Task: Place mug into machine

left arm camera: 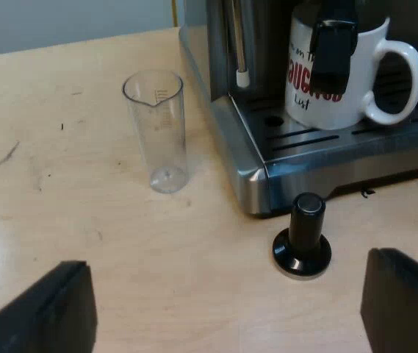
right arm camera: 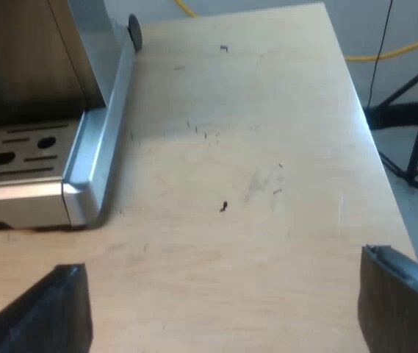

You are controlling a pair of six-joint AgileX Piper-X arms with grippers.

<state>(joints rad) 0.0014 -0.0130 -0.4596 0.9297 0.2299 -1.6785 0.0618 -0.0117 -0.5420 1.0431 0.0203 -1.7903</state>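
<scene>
A white mug [left arm camera: 341, 81] with red lettering stands upright on the espresso machine's drip tray [left arm camera: 319, 143], its handle pointing away from the steam wand [left arm camera: 239, 51]. A black part of the machine [left arm camera: 333, 51] hangs in front of the mug's rim. My left gripper [left arm camera: 231, 312] is open over the bare wooden table, short of the machine, with nothing between its fingers. My right gripper [right arm camera: 223, 309] is open too, low over the table [right arm camera: 253, 147] beside the tray's metal corner [right arm camera: 80, 191], and holds nothing.
A tamper with a black knob [left arm camera: 302, 237] stands on the table just before the machine's corner. A clear measuring glass [left arm camera: 157, 132] stands upright a little way from the machine. The table's edge [right arm camera: 374, 147] runs past my right gripper, with a dark stand [right arm camera: 414, 118] on the floor beyond.
</scene>
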